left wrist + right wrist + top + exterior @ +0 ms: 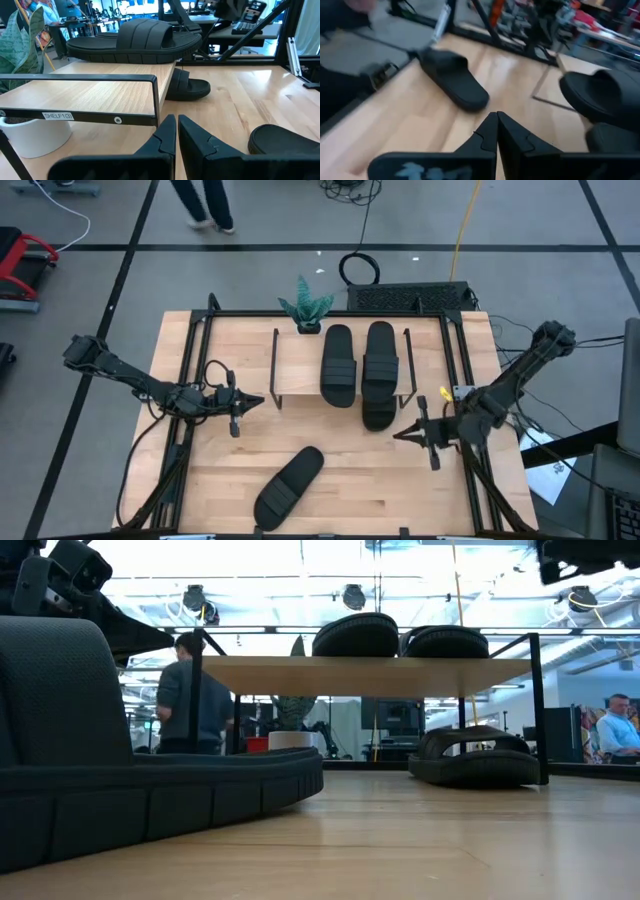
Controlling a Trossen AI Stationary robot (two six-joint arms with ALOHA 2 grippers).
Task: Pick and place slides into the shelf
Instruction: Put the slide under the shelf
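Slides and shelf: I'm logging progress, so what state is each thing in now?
Two slides: lying on the shelf top.
Third slide: under the shelf, toe poking out.
Fourth slide: loose on the table.
Shelf: upright.
Left gripper: shut, empty.
Right gripper: shut, empty.

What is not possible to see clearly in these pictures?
- The third slide under the shelf: the high view shows only its end, the top board covers the rest.
- The loose slide in the low view: cut off by the left edge.
- The plant in the left wrist view: cut off by the edge.
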